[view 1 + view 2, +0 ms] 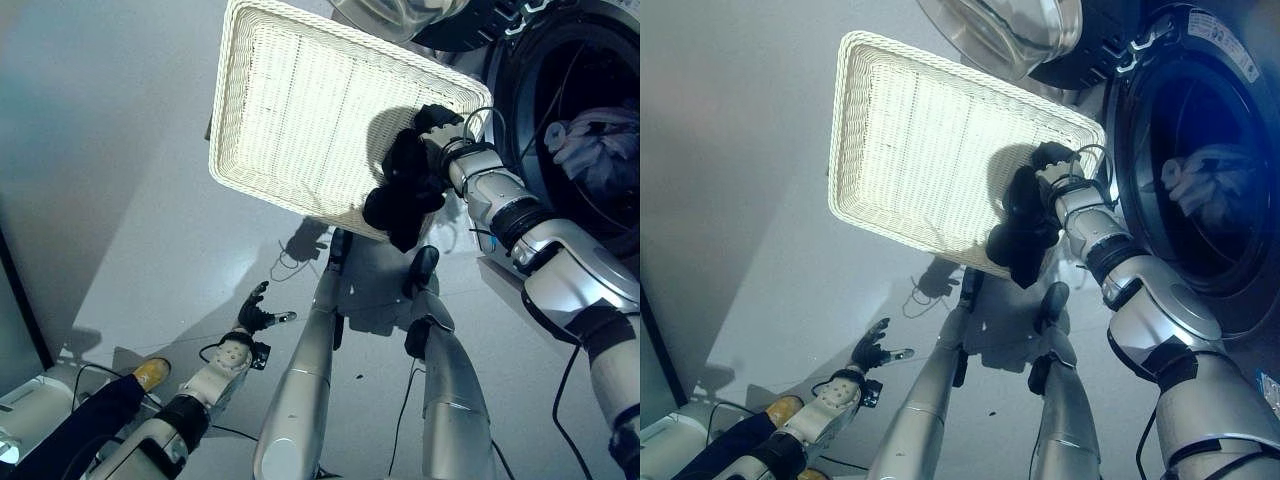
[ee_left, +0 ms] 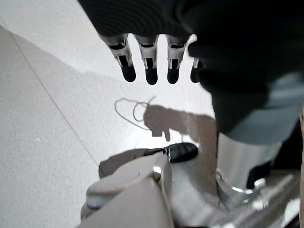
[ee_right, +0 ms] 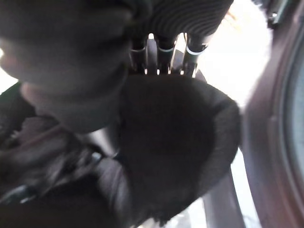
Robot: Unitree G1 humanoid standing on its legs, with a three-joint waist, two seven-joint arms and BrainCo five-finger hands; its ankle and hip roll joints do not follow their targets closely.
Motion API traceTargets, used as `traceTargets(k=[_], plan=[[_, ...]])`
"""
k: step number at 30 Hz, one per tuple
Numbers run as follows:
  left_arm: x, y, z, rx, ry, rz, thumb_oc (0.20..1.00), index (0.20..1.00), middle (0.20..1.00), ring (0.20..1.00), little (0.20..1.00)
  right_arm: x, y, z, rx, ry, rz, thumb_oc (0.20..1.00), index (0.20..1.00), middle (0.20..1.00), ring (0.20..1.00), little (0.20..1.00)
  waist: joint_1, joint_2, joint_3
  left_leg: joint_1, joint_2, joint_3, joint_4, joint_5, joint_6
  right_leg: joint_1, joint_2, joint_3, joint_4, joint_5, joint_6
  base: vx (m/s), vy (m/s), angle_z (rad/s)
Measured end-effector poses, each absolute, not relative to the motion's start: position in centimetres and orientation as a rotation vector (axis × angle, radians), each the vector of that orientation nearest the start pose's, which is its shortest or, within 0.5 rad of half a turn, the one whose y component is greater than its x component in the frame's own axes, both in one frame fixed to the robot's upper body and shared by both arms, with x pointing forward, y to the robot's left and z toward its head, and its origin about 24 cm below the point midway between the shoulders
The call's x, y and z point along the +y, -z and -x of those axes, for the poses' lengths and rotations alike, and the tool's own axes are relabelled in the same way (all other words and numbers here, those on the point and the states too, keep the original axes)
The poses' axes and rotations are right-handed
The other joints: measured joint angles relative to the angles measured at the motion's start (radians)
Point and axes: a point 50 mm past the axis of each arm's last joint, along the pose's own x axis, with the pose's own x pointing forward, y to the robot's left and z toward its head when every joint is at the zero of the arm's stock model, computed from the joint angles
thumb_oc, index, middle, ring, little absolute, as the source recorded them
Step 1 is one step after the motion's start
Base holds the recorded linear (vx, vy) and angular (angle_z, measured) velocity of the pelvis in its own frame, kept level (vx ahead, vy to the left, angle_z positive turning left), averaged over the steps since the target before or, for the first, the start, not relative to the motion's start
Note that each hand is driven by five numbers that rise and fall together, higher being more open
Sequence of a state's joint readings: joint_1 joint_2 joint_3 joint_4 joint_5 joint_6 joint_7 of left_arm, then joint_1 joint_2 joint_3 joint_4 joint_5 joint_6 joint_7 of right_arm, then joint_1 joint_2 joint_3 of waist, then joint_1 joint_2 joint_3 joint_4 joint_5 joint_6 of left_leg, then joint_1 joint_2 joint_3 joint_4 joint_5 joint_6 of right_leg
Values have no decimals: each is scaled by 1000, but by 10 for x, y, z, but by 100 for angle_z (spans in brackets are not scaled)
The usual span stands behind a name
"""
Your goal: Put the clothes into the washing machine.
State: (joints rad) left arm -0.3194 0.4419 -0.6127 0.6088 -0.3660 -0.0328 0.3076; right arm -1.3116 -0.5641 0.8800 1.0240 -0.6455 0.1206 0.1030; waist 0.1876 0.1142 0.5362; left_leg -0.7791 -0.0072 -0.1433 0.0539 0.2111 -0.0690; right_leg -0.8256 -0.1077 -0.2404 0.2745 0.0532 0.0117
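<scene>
Right hand (image 1: pixel 440 135) is clutching a black garment (image 1: pixel 405 190), fingers curled into it, over the white wicker basket (image 1: pixel 300 110).
The cloth is hanging in a dark, crumpled, fuzzy lump at the basket's 4 o'clock corner, just left of the washing machine (image 1: pixel 560 130) opening, where pale clothes (image 1: pixel 595 140) are already sitting inside. Left hand (image 1: pixel 255 312) is dangling down at 7 o'clock with relaxed fingers, holding nothing.

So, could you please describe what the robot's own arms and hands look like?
Both arms are smooth silver-grey shells with black bands at the joints. The right arm has thin black cables looping near the wrist. The left hand has silver fingers with dark tips under a dark ribbed cover. The right hand has the same ribbed cover, with silver and black rings at its wrist.
</scene>
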Motion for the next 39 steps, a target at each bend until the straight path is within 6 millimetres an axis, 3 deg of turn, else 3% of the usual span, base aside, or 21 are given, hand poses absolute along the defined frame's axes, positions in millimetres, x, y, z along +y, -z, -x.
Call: traceTargets(k=[7, 12, 16, 20, 24, 28, 33, 36, 37, 38, 39], plan=[[173, 32, -278, 382, 91, -379, 1000, 1000, 1000, 1000, 1000, -173, -188, -419, -37, -117, 1523, 200, 200, 200, 200, 200, -7, 0, 0, 0, -6, 1, 3, 0, 0, 0, -1, 1, 2, -1, 1, -1, -30, 0], [176, 33, -277, 401, 82, -382, 1000, 1000, 1000, 1000, 1000, -178, -184, -413, -21, -128, 954, 200, 200, 200, 200, 200, -13, -1, 0, 4, -7, 8, 17, 1, 3, 4, 0, 10, 7, -1, 0, -11, -9, -2], [185, 40, -274, 440, 48, -385, 1000, 1000, 1000, 1000, 1000, -162, -173, -402, -30, -297, 522, 200, 200, 200, 200, 200, -37, -4, 2, 71, -7, 33, 19, -7, 8, 60, 0, 33, 8, 1, -1, -6, 7, -10], [196, 43, -269, 459, -9, -349, 1000, 1000, 1000, 1000, 1000, -165, -170, -389, -98, -332, 158, 200, 200, 200, 200, 200, -74, -5, 2, 129, -10, 59, 27, -18, 12, 110, -2, 60, 10, 1, 2, 3, 55, -13], [205, 63, -251, 536, -57, -320, 1000, 1000, 1000, 1000, 1000, -205, -173, -383, -217, -195, -406, 200, 200, 200, 200, 200, -122, -8, 2, 179, -12, 99, 28, -33, 27, 146, 0, 99, 6, 9, 14, 9, 49, -19], [200, 73, -241, 576, -54, -299, 1000, 1000, 1000, 1000, 1000, -244, -175, -379, -325, -12, -797, 200, 200, 200, 200, 200, -146, -8, 2, 223, -12, 137, 27, -39, 34, 179, 3, 130, -9, 21, 26, -10, 1, -22], [190, 72, -243, 560, -36, -311, 1000, 1000, 1000, 1000, 1000, -246, -172, -384, -326, 243, -1120, 200, 200, 200, 200, 200, -136, -8, 2, 249, -14, 148, 30, -50, 39, 212, 7, 149, -32, 29, 23, 3, -51, -6], [187, 73, -243, 562, -25, -329, 1000, 1000, 1000, 1000, 1000, -261, -173, -384, -319, 455, -1245, 200, 200, 200, 200, 200, -118, -11, 3, 251, -17, 148, 34, -52, 45, 218, 0, 150, -37, 32, 28, 0, -127, 5], [186, 72, -243, 557, -16, -343, 1000, 1000, 1000, 1000, 1000, -269, -174, -385, 929, -1942, 4285, 200, 200, 200, 200, 200, -109, -13, 4, 253, -18, 148, 38, -56, 49, 222, -3, 149, -37, 31, 31, 24, -213, 5], [187, 71, -243, 555, -8, -360, 1000, 1000, 1000, 1000, 1000, -274, -175, -385, 813, -2053, 4168, 200, 200, 200, 200, 200, -101, -14, 5, 252, -20, 148, 41, -56, 51, 223, -5, 149, -36, 31, 31, -17, -156, 5], [186, 69, -244, 544, 13, -379, 1000, 1000, 1000, 1000, 1000, -283, -179, -383, 645, -2148, 3933, 200, 200, 200, 200, 200, -85, -15, 5, 252, -23, 148, 42, -59, 53, 224, -8, 149, -35, 28, 36, 14, -150, 5]])
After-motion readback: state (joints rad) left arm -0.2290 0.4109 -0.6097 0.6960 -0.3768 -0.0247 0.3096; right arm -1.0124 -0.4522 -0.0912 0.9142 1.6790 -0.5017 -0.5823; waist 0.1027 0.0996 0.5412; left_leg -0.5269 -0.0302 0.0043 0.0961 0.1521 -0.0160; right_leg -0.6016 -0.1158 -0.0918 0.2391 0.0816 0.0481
